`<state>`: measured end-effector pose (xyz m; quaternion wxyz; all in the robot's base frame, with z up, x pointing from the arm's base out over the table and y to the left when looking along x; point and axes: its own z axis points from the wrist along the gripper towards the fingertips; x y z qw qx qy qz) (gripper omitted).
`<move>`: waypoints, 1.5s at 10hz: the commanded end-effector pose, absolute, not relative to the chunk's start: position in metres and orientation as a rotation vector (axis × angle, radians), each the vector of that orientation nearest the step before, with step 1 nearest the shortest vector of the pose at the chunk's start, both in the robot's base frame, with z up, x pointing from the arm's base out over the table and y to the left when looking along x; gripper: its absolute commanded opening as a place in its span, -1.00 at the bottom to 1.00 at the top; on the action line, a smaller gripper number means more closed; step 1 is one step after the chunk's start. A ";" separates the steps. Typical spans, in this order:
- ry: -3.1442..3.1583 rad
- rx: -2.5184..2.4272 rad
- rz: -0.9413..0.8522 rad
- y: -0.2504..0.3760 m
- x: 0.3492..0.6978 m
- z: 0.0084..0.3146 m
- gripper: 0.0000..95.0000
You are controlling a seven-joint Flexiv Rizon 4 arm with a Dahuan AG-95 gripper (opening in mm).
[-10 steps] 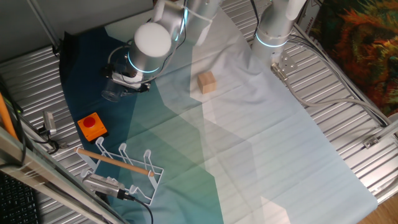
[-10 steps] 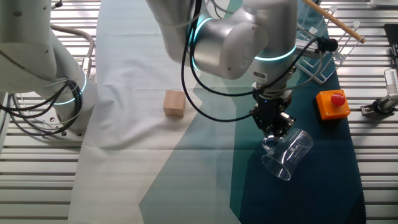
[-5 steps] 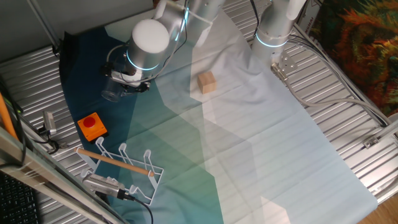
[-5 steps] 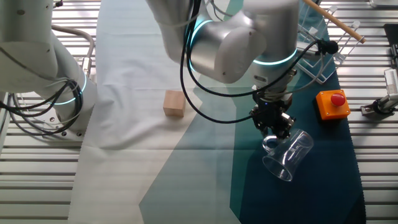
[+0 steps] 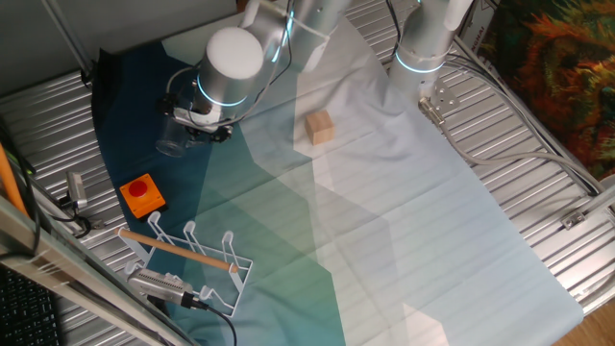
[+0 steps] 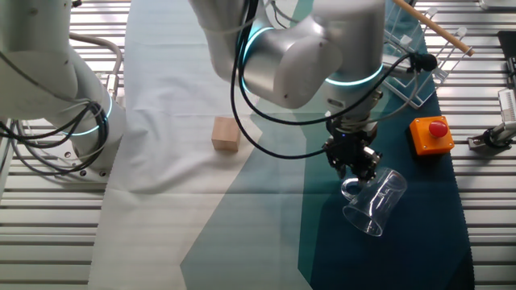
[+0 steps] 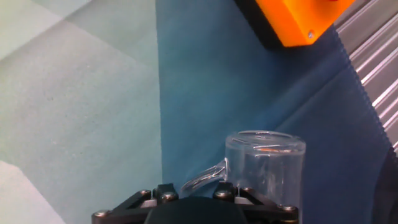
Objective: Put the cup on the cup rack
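Note:
The clear plastic cup is tilted at my gripper over the dark blue cloth; I cannot tell if it touches the cloth. The gripper is about half open at the cup's thin clear handle. In the hand view the cup sits just ahead of my gripper. In the one fixed view the cup is left of the gripper. The white wire cup rack with its wooden rod stands near the table's edge, beyond the orange block; it also shows in the other fixed view.
An orange block with a red button lies between cup and rack, also in the hand view. A tan wooden cube sits on the pale cloth. A second arm's base stands at the far side. Cables and a metal tool lie by the rack.
The arm has shifted very slightly and the gripper has opened wider at the cup's handle. Nothing else has moved.

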<state>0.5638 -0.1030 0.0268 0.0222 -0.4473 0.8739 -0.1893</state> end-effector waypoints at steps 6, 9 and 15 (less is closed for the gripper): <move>2.668 -1.418 -0.609 -0.112 0.563 0.026 -0.60; 2.662 -1.417 -0.596 -0.112 0.564 0.025 -0.60; 2.653 -1.422 -0.552 -0.111 0.568 0.025 -0.20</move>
